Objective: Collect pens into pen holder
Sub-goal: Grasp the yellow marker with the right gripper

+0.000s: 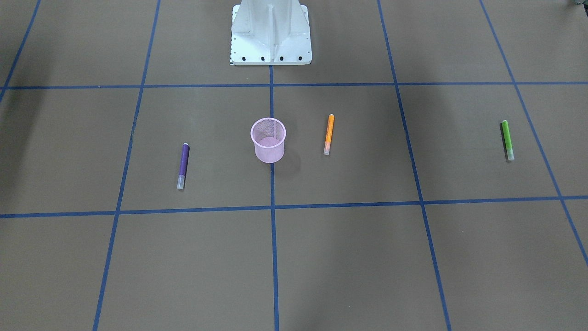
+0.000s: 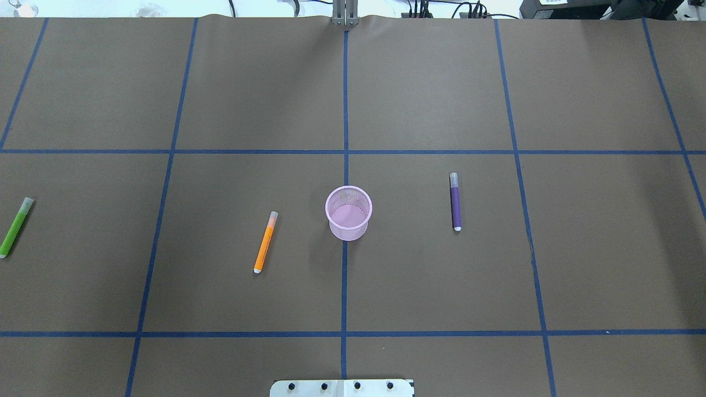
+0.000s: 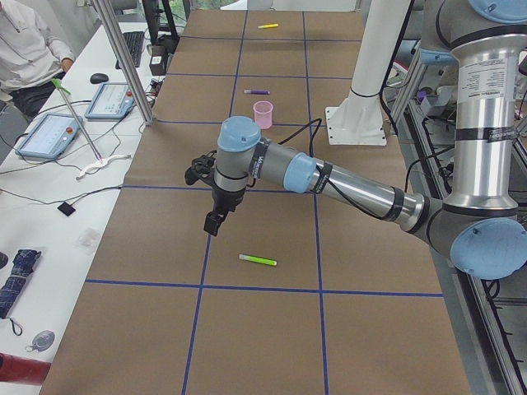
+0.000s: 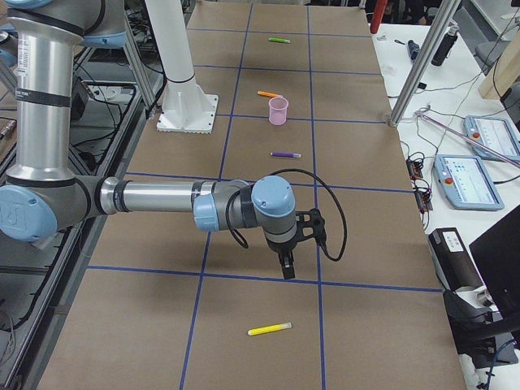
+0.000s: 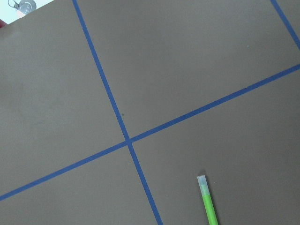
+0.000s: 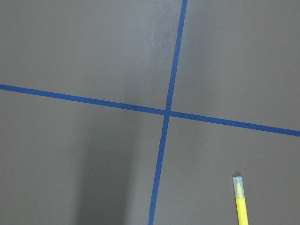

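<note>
The pink mesh pen holder (image 1: 268, 139) (image 2: 348, 213) stands upright at the table's centre with nothing showing inside. Around it lie a purple pen (image 2: 455, 201), an orange pen (image 2: 265, 242) and a green pen (image 2: 15, 226). A yellow pen (image 4: 270, 329) lies far out on my right side. My left gripper (image 3: 212, 224) hangs above the table a little short of the green pen (image 3: 258, 260). My right gripper (image 4: 288, 268) hangs above the table short of the yellow pen. Whether either is open, I cannot tell.
The white post stands at the table's robot side. A side bench with tablets (image 3: 51, 133), cables and a seated person (image 3: 25, 49) runs along the far edge. Aluminium posts (image 4: 422, 65) stand at that edge.
</note>
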`<state>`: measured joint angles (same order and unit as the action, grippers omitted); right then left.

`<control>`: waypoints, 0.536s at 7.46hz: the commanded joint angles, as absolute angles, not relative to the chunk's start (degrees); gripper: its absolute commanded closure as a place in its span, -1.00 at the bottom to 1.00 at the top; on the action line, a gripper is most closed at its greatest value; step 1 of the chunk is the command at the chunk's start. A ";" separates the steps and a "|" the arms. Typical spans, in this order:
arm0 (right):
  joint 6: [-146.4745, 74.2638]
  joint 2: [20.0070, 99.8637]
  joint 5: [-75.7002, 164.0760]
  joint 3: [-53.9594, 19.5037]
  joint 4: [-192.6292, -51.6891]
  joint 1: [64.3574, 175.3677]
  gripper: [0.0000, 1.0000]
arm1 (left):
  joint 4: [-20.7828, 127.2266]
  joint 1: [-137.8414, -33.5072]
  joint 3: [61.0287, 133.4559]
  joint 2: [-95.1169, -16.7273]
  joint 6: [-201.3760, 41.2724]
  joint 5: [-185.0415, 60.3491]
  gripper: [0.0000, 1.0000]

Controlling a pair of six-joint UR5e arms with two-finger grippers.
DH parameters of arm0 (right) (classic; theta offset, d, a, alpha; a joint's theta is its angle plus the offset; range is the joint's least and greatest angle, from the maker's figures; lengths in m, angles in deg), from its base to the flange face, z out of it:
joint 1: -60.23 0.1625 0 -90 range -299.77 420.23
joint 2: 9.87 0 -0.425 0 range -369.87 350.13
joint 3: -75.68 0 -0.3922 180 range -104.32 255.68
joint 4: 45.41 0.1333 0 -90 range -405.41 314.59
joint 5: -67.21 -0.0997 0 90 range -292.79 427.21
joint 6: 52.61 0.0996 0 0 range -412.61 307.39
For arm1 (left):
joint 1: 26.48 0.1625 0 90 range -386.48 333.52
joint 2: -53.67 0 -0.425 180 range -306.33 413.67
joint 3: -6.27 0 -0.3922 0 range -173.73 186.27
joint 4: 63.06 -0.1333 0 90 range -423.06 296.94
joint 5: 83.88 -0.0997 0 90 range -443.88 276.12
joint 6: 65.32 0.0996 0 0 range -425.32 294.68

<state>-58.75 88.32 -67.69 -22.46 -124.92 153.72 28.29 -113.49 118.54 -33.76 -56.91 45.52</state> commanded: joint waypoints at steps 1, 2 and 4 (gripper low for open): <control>-59.55 88.48 -67.61 -5.54 -104.15 153.66 -0.99 | 28.61 -113.49 118.42 -33.87 -56.88 45.76 -1.00; -59.38 88.13 -67.61 1.78 -95.86 153.66 -0.99 | 28.61 -113.49 118.42 -33.87 -56.80 45.76 -1.00; -58.59 88.39 -67.53 5.53 -94.02 153.66 -0.98 | 28.96 -113.49 118.33 -33.69 -56.71 45.76 -1.00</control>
